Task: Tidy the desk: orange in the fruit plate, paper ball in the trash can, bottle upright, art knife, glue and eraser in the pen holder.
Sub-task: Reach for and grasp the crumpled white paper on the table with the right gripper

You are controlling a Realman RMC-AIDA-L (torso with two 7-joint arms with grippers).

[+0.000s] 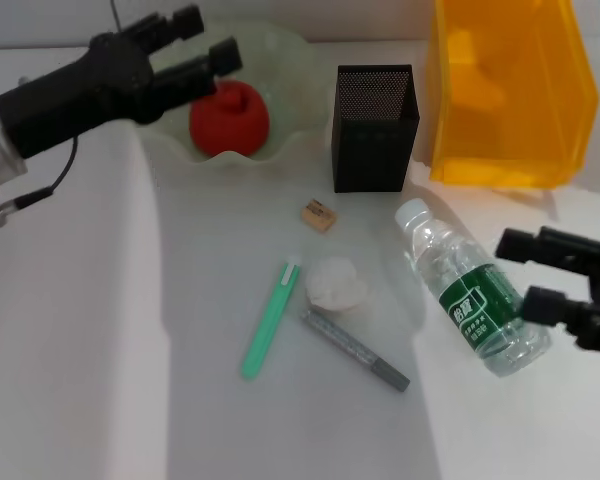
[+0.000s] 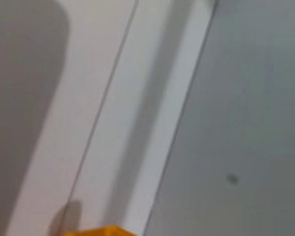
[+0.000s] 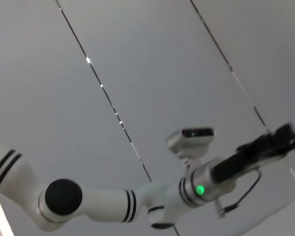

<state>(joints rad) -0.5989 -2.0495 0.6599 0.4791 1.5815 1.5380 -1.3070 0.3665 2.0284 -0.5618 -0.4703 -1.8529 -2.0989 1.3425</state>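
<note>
The orange (image 1: 230,118) lies in the pale-green fruit plate (image 1: 280,52) at the back left. My left gripper (image 1: 210,38) is open just above and left of the orange, holding nothing. The bottle (image 1: 472,290) lies on its side on the desk (image 1: 80,330), cap toward the pen holder (image 1: 375,125). My right gripper (image 1: 525,273) is open at the bottle's right side, one finger over its label edge. The paper ball (image 1: 335,285), the tan eraser (image 1: 319,214), the green art knife (image 1: 270,318) and the grey glue stick (image 1: 355,350) lie mid-desk. The trash can (image 1: 510,90) stands at the back right.
The pen holder stands between the fruit plate and the trash can, close to both. The left wrist view shows a wall and a corner of the trash can (image 2: 98,231). The right wrist view shows the ceiling and the left arm (image 3: 206,184).
</note>
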